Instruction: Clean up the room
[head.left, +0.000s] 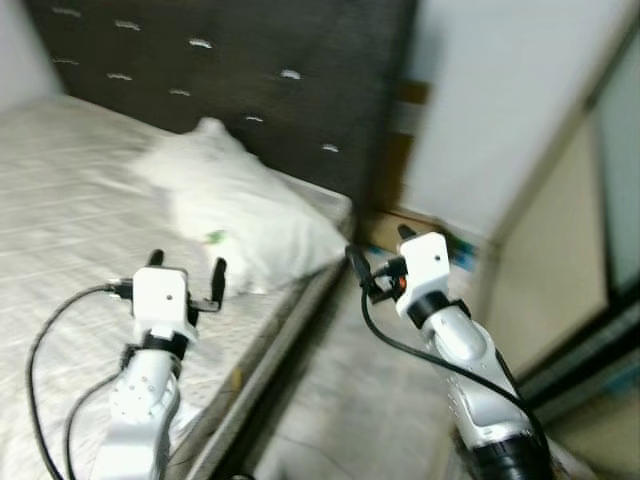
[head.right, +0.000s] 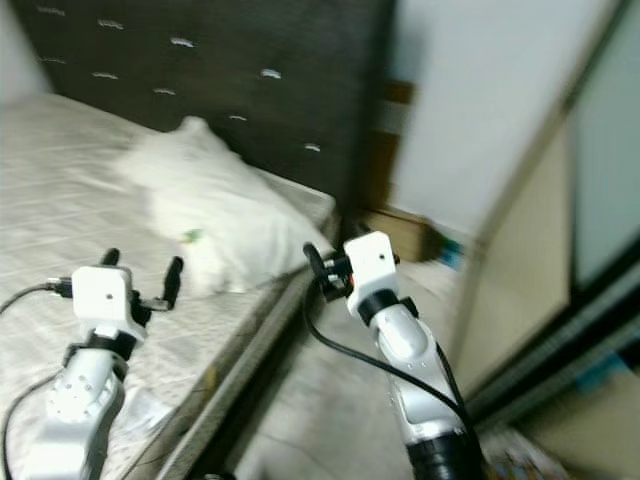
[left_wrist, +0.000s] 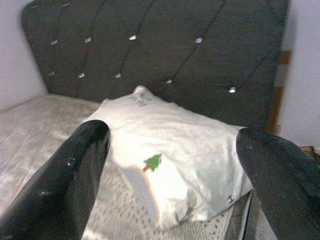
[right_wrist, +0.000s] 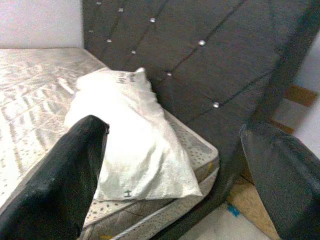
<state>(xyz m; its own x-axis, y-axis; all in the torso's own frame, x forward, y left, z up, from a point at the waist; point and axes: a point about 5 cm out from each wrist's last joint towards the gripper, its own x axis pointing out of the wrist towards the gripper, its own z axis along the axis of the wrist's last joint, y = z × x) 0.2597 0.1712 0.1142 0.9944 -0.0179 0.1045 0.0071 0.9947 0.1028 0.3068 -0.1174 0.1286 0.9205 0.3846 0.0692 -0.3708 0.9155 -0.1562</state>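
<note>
The left pincer (head.left: 187, 266) stood in the lower left of the left eye view, its two black fingers spread wide and holding nothing, raised over the bare mattress (head.left: 70, 200) close to that mattress's right-hand edge. In the left wrist view the fingers (left_wrist: 65, 185) framed a white pillow (left_wrist: 175, 170) with a small green tree mark on it. The right pincer (head.left: 380, 262) sat just right of centre in the left eye view, over the floor strip (head.left: 340, 400) beside the bed; its fingers (right_wrist: 60, 180) stood wide apart in the right wrist view and gripped nothing.

The pillow (head.left: 240, 205) lay in the upper middle of the left eye view, on the mattress near its far right corner, one end toward the dark tufted headboard (head.left: 240, 70) and the other reaching nearly to the mattress edge. The bed's side edge ran on a slant from the pillow corner down to the bottom of the frame, between the two arms.

Right of that edge the pale floor made a narrow open lane, bounded on the far right by a light panel (head.left: 550, 270) with a dark track along its base. At the lane's far end, beside the headboard, something brown and low (head.left: 410, 228) stood against the white wall (head.left: 500, 100). The eye views were blurred.
</note>
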